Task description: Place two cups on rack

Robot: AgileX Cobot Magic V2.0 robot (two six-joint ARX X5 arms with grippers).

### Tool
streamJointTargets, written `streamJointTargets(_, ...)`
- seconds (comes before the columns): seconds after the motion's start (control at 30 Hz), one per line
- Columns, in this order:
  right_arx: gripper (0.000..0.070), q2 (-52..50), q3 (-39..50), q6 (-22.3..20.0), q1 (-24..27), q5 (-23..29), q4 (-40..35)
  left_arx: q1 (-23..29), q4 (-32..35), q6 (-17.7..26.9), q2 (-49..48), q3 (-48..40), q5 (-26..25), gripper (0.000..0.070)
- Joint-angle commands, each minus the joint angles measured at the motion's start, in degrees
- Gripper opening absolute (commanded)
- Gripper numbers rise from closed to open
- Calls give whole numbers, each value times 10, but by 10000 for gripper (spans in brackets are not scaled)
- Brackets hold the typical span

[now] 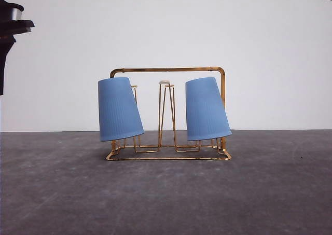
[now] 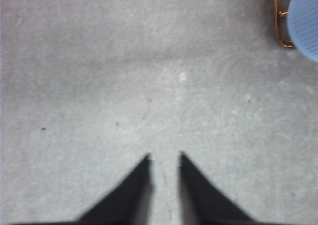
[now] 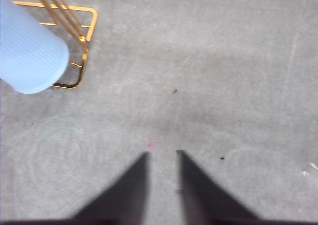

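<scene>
1. Grey, scuffed tabletop (image 1: 166,204) lay nearest the front camera, bare all the way up to the rack.
2. Behind it stood the gold wire rack (image 1: 168,69), upright on its flat base near the middle of the table, before a white wall (image 1: 166,27).
3. One light-blue ribbed cup (image 1: 119,109) hung upside down over a prong at the rack's left end, mouth downward and tilted.
4. A second light-blue cup (image 1: 206,108) sat inverted the same way at the right end; a bare prong stood between the two.
5. In the left wrist view, the left gripper (image 2: 164,158) hovered over bare table, its dark fingers slightly parted and holding nothing, well apart from the rack's corner.
6. In the right wrist view, the right gripper (image 3: 163,154) likewise stood empty, fingers a little apart above the table, away from the nearer cup.
</scene>
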State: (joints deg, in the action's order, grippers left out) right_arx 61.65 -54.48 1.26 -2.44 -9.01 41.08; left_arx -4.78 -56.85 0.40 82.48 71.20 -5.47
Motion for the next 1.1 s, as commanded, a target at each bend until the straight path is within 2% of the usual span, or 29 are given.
streamJointTargets(0.0, 18, 5, -8, -5, -1, 0, -9, -1, 2, 0, 3, 7, -4, 3)
streamJointTargets(0.1, 18, 5, -8, 11, -1, -1, -8, -1, -5, -8, 3, 7, -4, 3)
streamJointTargets(0.47, 18, 5, -8, 11, -1, 0, -45, -1, -2, -8, 3, 7, -4, 3)
streamJointTargets(0.53, 18, 5, -8, 11, 0, 0, -55, 3, -2, 0, 4, 7, -1, 3)
streamJointTargets(0.6, 18, 5, -8, 11, 0, 0, -65, 10, 1, 28, -4, 7, 18, 3)
streamJointTargets(0.63, 18, 5, -8, 11, 0, 0, -68, 11, 2, 24, -12, 5, 20, 3)
streamJointTargets(0.73, 18, 4, -8, 11, -1, 0, -85, 11, 52, 37, -51, -25, 21, 3)
streamJointTargets(0.8, 18, 4, -8, 11, -1, 0, -96, 14, 125, 38, -97, -75, 24, 4)
streamJointTargets(0.97, 18, 4, -8, 11, 0, 0, -128, 28, 330, 18, -234, -250, 25, 3)
streamJointTargets(1.07, 18, 4, -8, 11, -1, 0, -146, 34, 400, 8, -323, -355, 25, 3)
